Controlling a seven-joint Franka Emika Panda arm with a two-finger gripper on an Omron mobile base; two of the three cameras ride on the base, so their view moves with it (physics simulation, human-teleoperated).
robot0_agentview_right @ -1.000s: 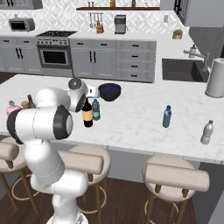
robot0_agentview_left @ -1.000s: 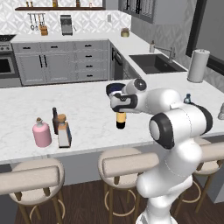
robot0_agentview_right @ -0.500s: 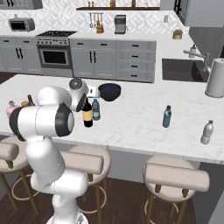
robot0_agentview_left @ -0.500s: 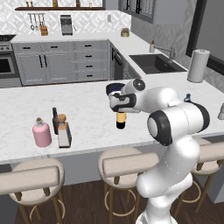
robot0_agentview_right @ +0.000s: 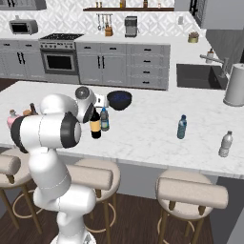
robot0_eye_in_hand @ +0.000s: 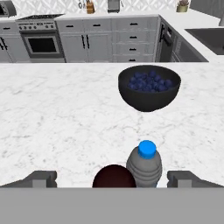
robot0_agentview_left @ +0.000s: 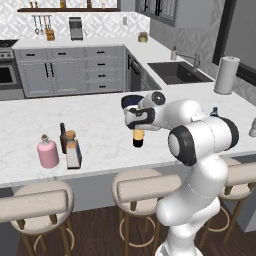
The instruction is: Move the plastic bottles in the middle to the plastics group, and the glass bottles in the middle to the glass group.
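1. At the left end of the surface, with the pink bottle and brown bottle: pale bottle, seemingly already sorted.
2. In the middle: wine bottle and blue-capped bottle, both unmoved.
3. Above the two: tool, wide open, gripping nothing.
4. At the right end: blue water bottle.

The robot arm is glossy white and made of thick, rounded segments. Each joint ends in a white round cap with a black ring around it. The hand is white with a black band. The pincer has two small, square, dark grey fingertips.
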